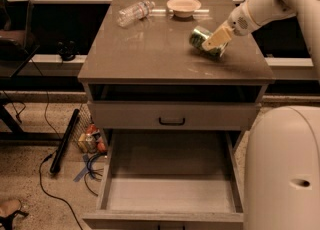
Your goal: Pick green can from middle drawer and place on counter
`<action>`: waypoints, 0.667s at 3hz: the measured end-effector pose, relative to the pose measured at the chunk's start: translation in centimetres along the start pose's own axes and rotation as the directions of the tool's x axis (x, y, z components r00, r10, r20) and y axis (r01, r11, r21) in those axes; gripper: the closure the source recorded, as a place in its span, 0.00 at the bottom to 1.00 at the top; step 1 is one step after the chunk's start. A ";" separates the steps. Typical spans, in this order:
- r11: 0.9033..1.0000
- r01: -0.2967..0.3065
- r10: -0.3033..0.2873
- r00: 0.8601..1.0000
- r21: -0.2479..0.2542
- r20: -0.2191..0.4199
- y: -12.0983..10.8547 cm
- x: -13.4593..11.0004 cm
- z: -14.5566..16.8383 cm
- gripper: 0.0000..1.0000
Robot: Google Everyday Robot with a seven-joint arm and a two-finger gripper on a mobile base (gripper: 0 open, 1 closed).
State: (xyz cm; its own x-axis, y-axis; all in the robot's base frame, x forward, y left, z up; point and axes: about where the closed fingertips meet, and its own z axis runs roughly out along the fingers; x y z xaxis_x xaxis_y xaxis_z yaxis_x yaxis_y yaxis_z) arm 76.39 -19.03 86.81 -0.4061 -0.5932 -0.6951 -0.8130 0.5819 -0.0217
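Clearly, in the camera view, the gripper (216, 40) opens wide, releasing the green can (198, 36) at the counter's (150, 56) right side; the can sits tilted, long axis leaning up-left, lower end close to the slab; the middle drawer (170, 196) gapes well below

Your arm (265, 4) extends in from the upper right, wrist sloping down to the left. Your gripper (214, 40) sits at its tip, fingers opening wide to release the tilted green can (199, 36).
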 end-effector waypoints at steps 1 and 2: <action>1.000 -0.009 0.009 1.000 -0.001 0.013 -0.4 -0.5 0.6 0.00; 0.998 -0.056 0.055 0.998 0.021 0.041 -1.7 1.0 -0.8 0.00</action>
State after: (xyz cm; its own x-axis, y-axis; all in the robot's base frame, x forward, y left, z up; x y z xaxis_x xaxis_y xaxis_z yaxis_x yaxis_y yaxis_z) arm 77.05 -20.99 86.73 -0.4325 -0.5370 -0.7243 -0.7800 0.6258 0.0019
